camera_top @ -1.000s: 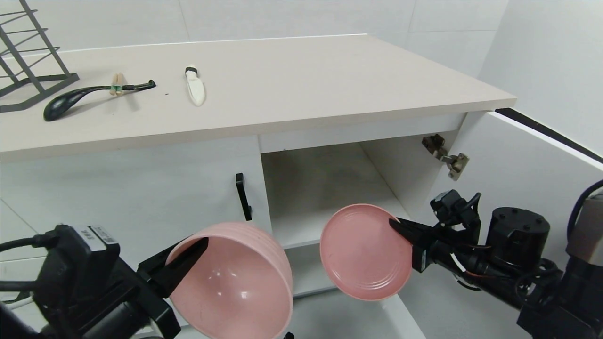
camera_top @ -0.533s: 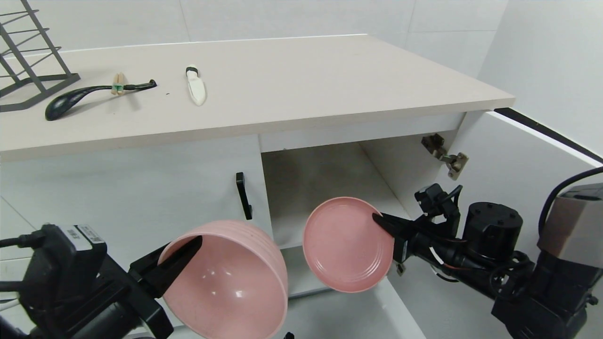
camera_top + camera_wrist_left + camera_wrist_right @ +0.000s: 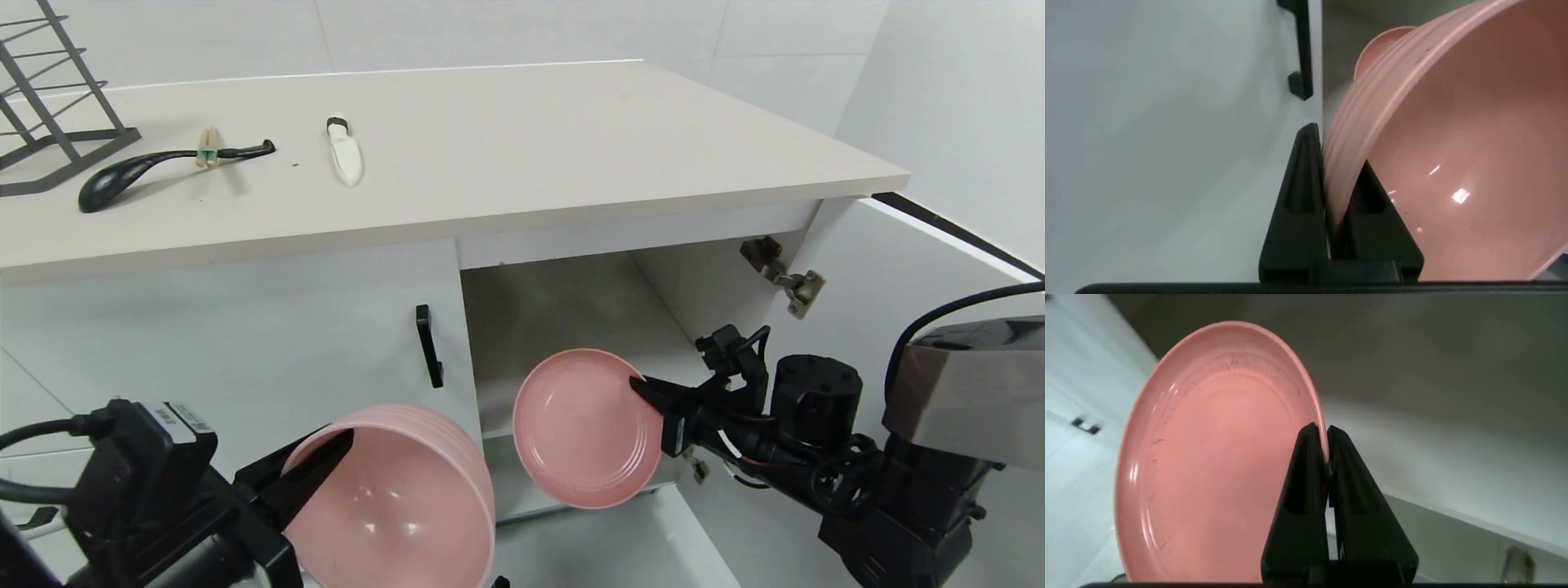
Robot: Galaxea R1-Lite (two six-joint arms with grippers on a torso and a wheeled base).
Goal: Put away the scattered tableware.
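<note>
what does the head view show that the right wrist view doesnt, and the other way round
Head view: the countertop with a black spoon, a white utensil and a wire rack, plus the left gripper holding a pink bowl in front of the closed door.
Right wrist view: close up, the right gripper with its fingers pinching the rim of the pink plate, and faint marks on the plate's face.
Both: the pink plate held on edge by the right gripper at the open cabinet.
</note>
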